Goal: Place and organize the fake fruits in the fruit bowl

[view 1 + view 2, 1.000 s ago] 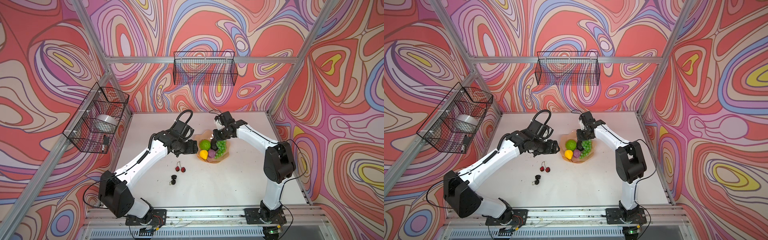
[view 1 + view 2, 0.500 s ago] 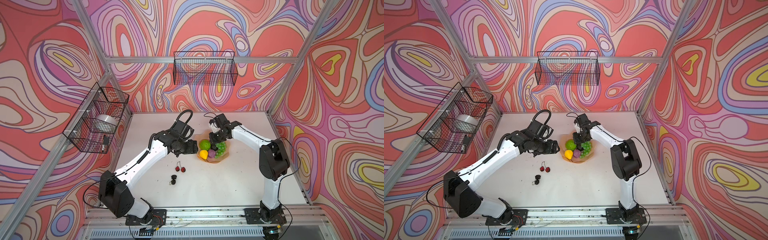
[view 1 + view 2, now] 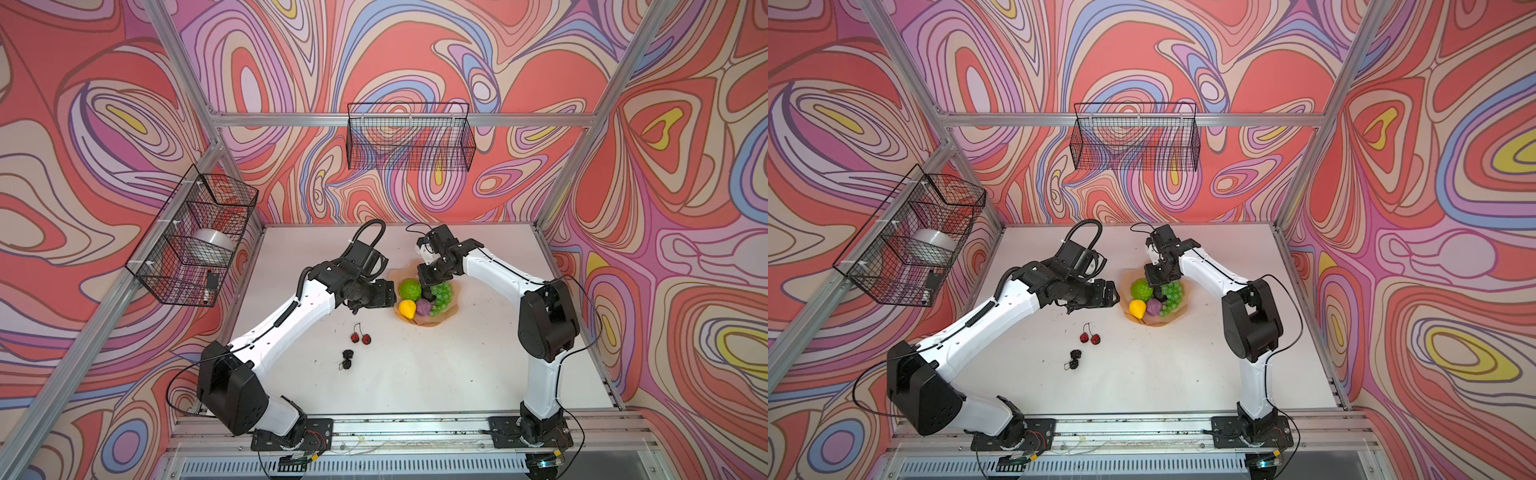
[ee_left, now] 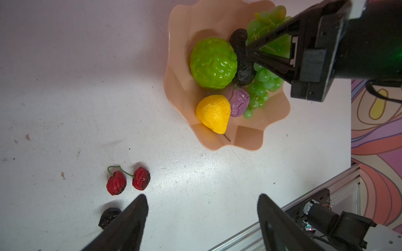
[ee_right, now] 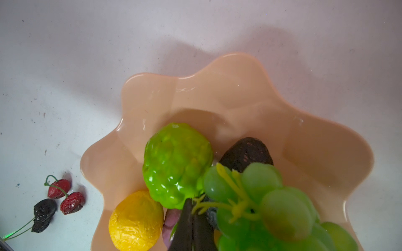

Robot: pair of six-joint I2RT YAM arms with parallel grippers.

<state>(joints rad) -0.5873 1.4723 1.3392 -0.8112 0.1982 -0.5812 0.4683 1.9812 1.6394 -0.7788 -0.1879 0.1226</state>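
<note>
Crowding the right claw [image 5: 191,214], a bunch of translucent green plastic grapes [image 5: 272,206] blurs and spills past the wrist view's edge; a wrinkled purple ball [image 5: 171,218] peeks from behind the claw's closed black fingers [image 5: 186,230]. One finger [image 4: 130,219] of the wide-spread left claw [image 4: 201,196] covers half of the shrivelled black berries [image 4: 107,215]. The right claw's fingers cross the rough dark avocado [image 4: 238,62].

Robot lab test cell — a boxed-in bench rig.
Aluminium frame [image 3: 291,120], swirl-printed wall panels [image 3: 83,124], two white robot arms [image 3: 286,320] bolted to a front rail [image 3: 415,432] — wire baskets [image 3: 409,137] hung above the white tabletop [image 3: 436,374].
</note>
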